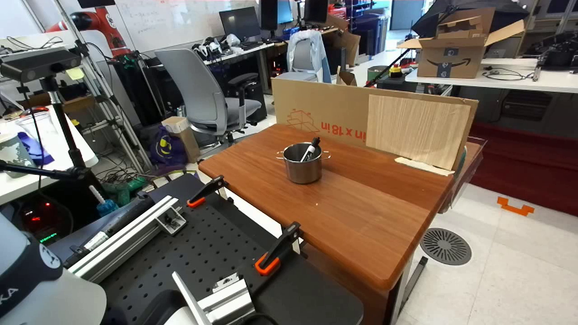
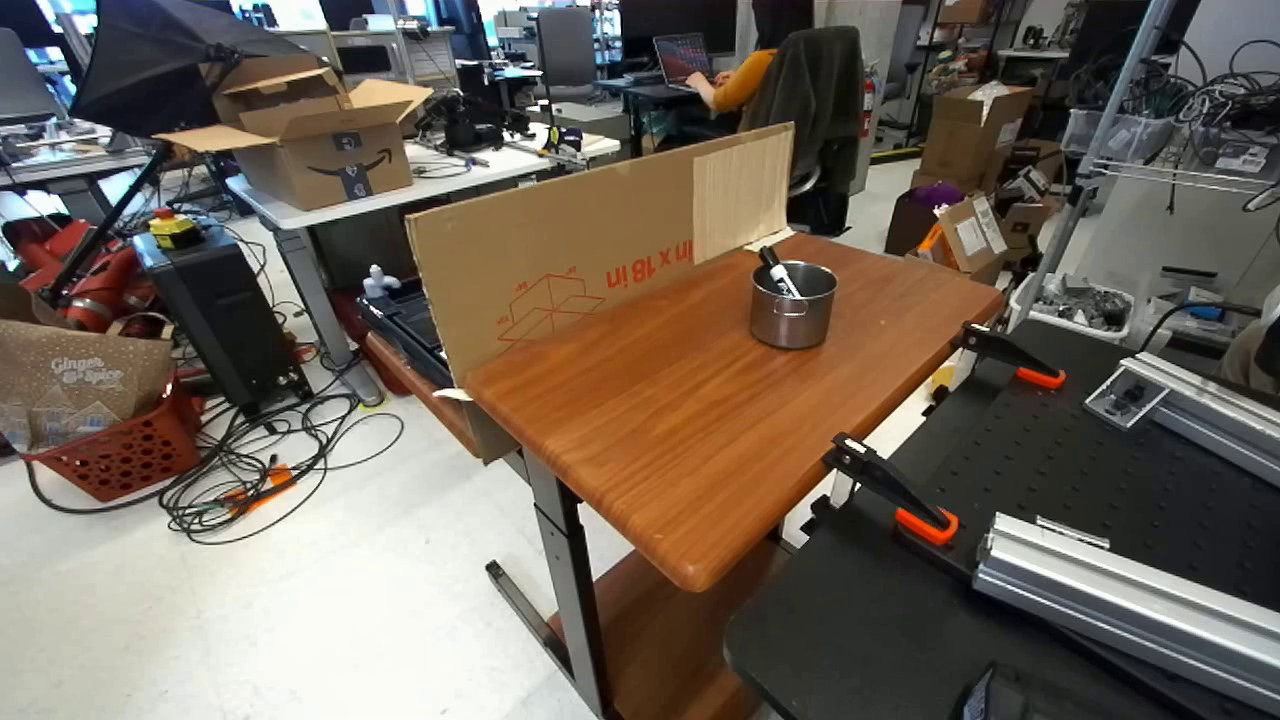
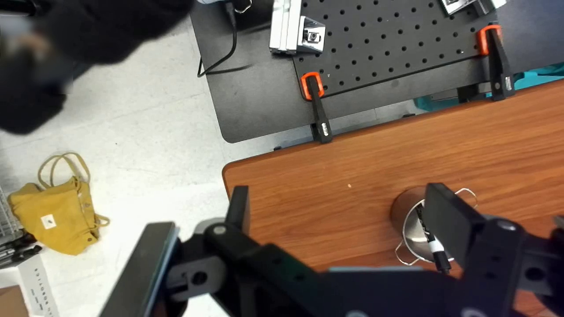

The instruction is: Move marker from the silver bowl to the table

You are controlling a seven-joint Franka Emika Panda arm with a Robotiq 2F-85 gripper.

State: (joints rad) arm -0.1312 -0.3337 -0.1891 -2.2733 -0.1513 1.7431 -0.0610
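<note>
The marker (image 1: pixel 309 151) is black with a white band and a dark cap. It leans in the silver bowl with its cap end above the rim, also in an exterior view (image 2: pixel 780 272) and the wrist view (image 3: pixel 436 251). The silver bowl (image 1: pixel 303 173) is a small metal pot with two wire handles, upright on the brown table (image 1: pixel 361 216); it also shows in an exterior view (image 2: pixel 790 325). In the wrist view my gripper (image 3: pixel 337 191) is open and empty, high above the table; its right finger partly covers the bowl (image 3: pixel 402 206) and marker. An exterior view shows the gripper's fingertips at its top edge.
A cardboard sheet (image 1: pixel 325 101) with a pale plywood board (image 1: pixel 417 128) stands along the table's far edge. Black clamps with orange pads (image 1: pixel 279 250) grip the edge of the black perforated bench (image 1: pixel 216 243). Metal rails (image 2: pixel 1130 600) lie on the bench.
</note>
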